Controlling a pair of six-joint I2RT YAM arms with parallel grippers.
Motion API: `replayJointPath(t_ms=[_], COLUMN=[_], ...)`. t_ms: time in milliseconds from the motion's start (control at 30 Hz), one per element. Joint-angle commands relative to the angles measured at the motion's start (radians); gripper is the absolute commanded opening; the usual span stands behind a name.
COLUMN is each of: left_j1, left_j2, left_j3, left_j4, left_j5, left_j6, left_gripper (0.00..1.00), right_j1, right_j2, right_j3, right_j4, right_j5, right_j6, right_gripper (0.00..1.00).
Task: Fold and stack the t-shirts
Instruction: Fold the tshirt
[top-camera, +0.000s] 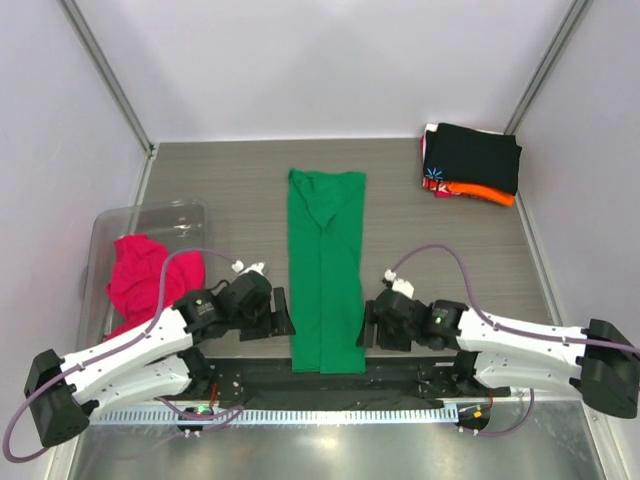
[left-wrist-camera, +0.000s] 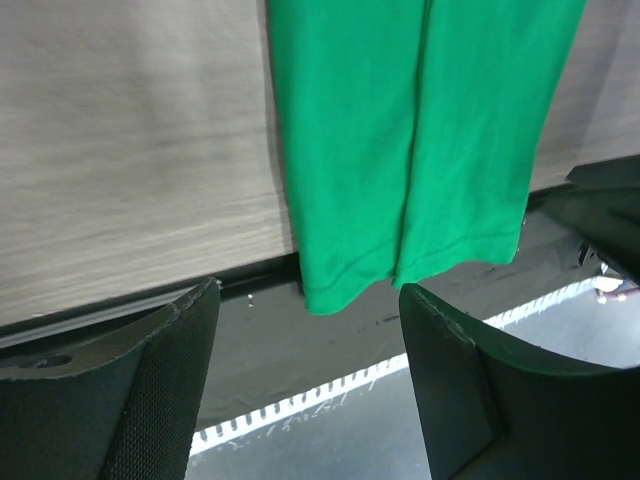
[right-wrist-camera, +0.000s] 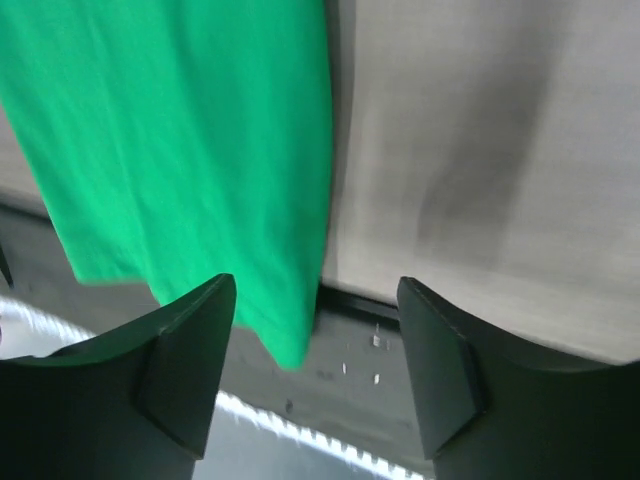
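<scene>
The bright green t-shirt lies in the table's middle, folded lengthwise into a long strip, its hem over the near edge. It also shows in the left wrist view and the right wrist view. My left gripper is open and empty, just left of the strip's near end. My right gripper is open and empty, just right of it. A magenta-pink shirt lies crumpled in the bin. Folded black, orange and red-patterned shirts are stacked at the back right.
A clear plastic bin stands at the left. A black strip and a metal rail run along the table's near edge. White walls and angled poles close the back and sides.
</scene>
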Motion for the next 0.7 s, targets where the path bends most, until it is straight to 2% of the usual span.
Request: replayJointPath(t_ms=[0, 67, 200, 267, 300, 367, 567, 667], left_j1=[-0.072, -0.107, -0.159, -0.187, -0.194, -0.214, -0.282, -0.315], left_j2=[-0.003, 0.006, 0.012, 0.023, 0.028, 0.038, 0.123, 0.164], left_j3=[-0.052, -0.098, -0.162, -0.172, -0.175, -0.179, -0.192, -0.187], left_j4=[0.107, 0.147, 0.233, 0.244, 0.247, 0.267, 0.325, 0.34], left_j5=[0.001, 0.001, 0.004, -0.022, -0.028, -0.031, -0.042, -0.048], left_j6=[-0.109, -0.132, -0.201, -0.225, -0.231, -0.248, -0.28, -0.294], left_gripper=[0.73, 0.73, 0.71, 0.71, 0.7, 0.69, 0.68, 0.6], right_j1=[0.096, 0.168, 0.21, 0.211, 0.213, 0.213, 0.213, 0.213], right_j2=[-0.081, -0.08, -0.014, 0.019, 0.028, 0.037, 0.014, 0.003], right_j3=[-0.075, -0.1, -0.09, -0.08, -0.077, -0.082, -0.096, -0.105], right_j4=[0.093, 0.156, 0.181, 0.183, 0.183, 0.19, 0.193, 0.192], right_j5=[0.019, 0.025, 0.039, 0.049, 0.048, 0.049, 0.054, 0.051], right_j6=[0.188, 0.242, 0.247, 0.239, 0.238, 0.242, 0.253, 0.259], right_gripper=[0.68, 0.65, 0.6, 0.52, 0.42, 0.34, 0.22, 0.16])
